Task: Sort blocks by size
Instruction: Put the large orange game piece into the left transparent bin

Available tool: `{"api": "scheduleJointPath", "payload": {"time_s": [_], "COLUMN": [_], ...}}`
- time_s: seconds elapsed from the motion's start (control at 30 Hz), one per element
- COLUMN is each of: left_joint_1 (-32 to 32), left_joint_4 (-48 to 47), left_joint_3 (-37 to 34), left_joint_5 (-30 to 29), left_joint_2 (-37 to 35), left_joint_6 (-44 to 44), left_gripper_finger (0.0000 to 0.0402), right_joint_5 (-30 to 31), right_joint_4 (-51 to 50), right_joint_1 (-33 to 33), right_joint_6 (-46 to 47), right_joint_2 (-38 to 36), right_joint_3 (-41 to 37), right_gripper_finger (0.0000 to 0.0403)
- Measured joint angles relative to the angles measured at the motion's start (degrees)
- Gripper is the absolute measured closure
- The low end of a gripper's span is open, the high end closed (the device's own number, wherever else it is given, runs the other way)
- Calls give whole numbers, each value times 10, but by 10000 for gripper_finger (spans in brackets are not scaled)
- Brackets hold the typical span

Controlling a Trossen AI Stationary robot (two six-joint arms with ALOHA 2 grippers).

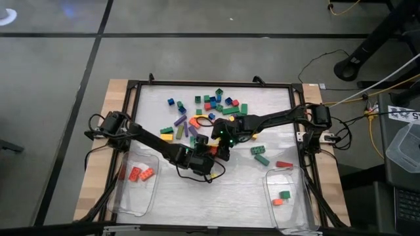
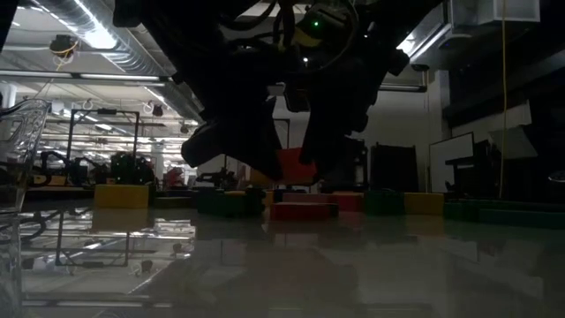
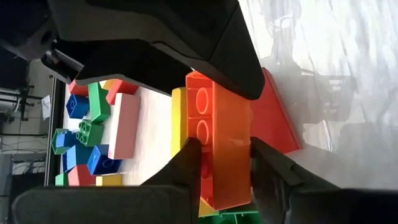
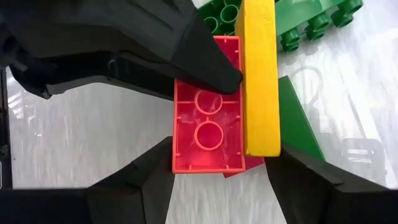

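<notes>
Mid-table, both grippers meet over one cluster of blocks.

Left gripper [image 1: 211, 149]: one, fingers narrowed onto a long orange-red block [image 3: 221, 149]. Its pads [image 3: 189, 158] press the block's two long sides. A yellow block [image 3: 178, 118] lies against that block on one side; a red piece [image 3: 277, 118] sits just beyond it on the other.

Right gripper [image 1: 220, 145]: one, reaching in from the opposite side, fingers spread wide around a pair of blocks, namely the red-orange hollow-bottomed block [image 4: 208, 127] and a long yellow block [image 4: 261, 74] touching it. The fingers press the pair from both sides. The left gripper's dark finger [image 4: 193, 53] overlaps the far end of the red-orange block, so the two grippers crowd each other.

Loose blocks: a scatter of perhaps two dozen [image 1: 209, 105] lies beyond the grippers, toward the table's far edge, in green, blue, red, yellow and purple. Two green blocks [image 1: 259, 154] and one red block [image 1: 284, 164] lie apart, on the right arm's side.

Tubs: two, clear plastic, at the near corners. The left tub [image 1: 125, 203] holds two orange-red blocks [image 1: 139, 174]. The right tub [image 1: 302, 216] holds one green block [image 1: 284, 195] and one orange block [image 1: 278, 202].

From table level the arms show only as dark shapes, with a red block [image 2: 296, 163] between them.
</notes>
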Motion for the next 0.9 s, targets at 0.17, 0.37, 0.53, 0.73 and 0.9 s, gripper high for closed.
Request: {"api": "scheduleJointPath", "payload": {"time_s": [0.17, 0.37, 0.53, 0.73, 0.9], "left_joint_1": [-12, -29, -36, -38, -38], "left_joint_4": [-2, -9, -21, -37, -47], "left_joint_3": [0, 0, -1, 0, 1], "left_joint_5": [2, 3, 13, 50, 66], "left_joint_2": [-4, -16, -31, -38, -40], "left_joint_6": [-9, -35, -62, -112, -139], "left_gripper_finger": [316, 316, 316, 315, 316], "right_joint_5": [-1, -4, -5, -16, -31], "right_joint_4": [0, 2, 5, 7, 12], "right_joint_1": [0, 1, 1, 1, 0], "right_joint_6": [-8, -33, -54, -98, -107], "right_joint_2": [0, -1, -2, -1, -1], "right_joint_3": [0, 2, 2, 3, 2], "right_gripper_finger": [173, 173, 173, 172, 172]}}
